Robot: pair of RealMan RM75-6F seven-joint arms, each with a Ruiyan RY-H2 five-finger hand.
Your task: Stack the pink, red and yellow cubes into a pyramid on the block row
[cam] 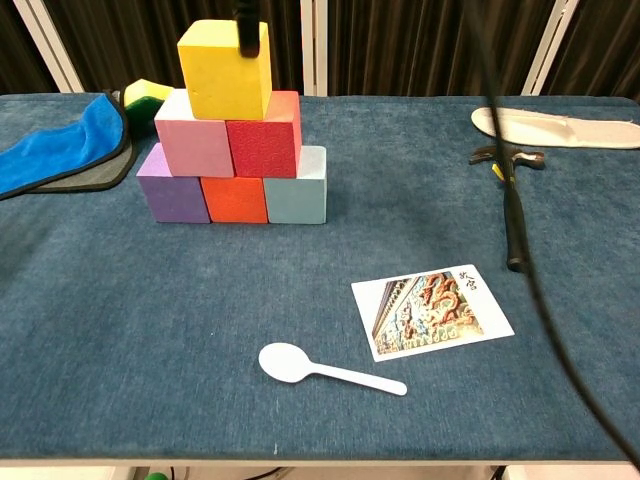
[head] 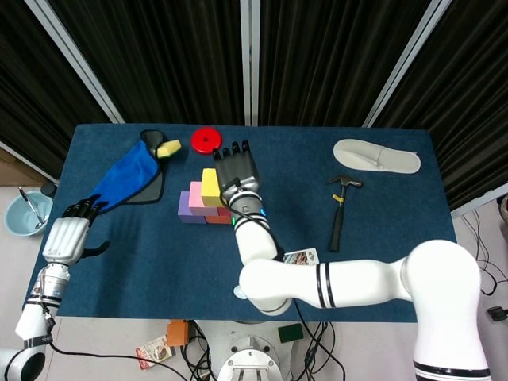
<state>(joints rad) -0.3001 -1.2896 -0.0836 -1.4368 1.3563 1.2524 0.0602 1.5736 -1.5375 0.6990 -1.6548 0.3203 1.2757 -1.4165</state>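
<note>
A yellow cube (cam: 225, 68) tops the pyramid, resting on a pink cube (cam: 195, 133) and a red cube (cam: 264, 134). Under them runs the block row of purple (cam: 173, 196), orange (cam: 234, 198) and light blue (cam: 297, 184). From the head view the yellow cube (head: 210, 186) and pink cube (head: 194, 195) show, and my right hand (head: 236, 171) hovers just right of them with fingers spread and nothing held. One dark fingertip (cam: 247, 25) shows in front of the yellow cube's top edge. My left hand (head: 63, 238) hangs open at the table's left edge.
A blue cloth (head: 123, 176) lies left of the stack, and a yellow sponge (head: 168, 148) and a red disc (head: 207, 140) lie behind it. A hammer (cam: 512, 215) and a white insole (cam: 555, 127) are at the right. A picture card (cam: 431, 311) and a white spoon (cam: 325, 370) lie near the front.
</note>
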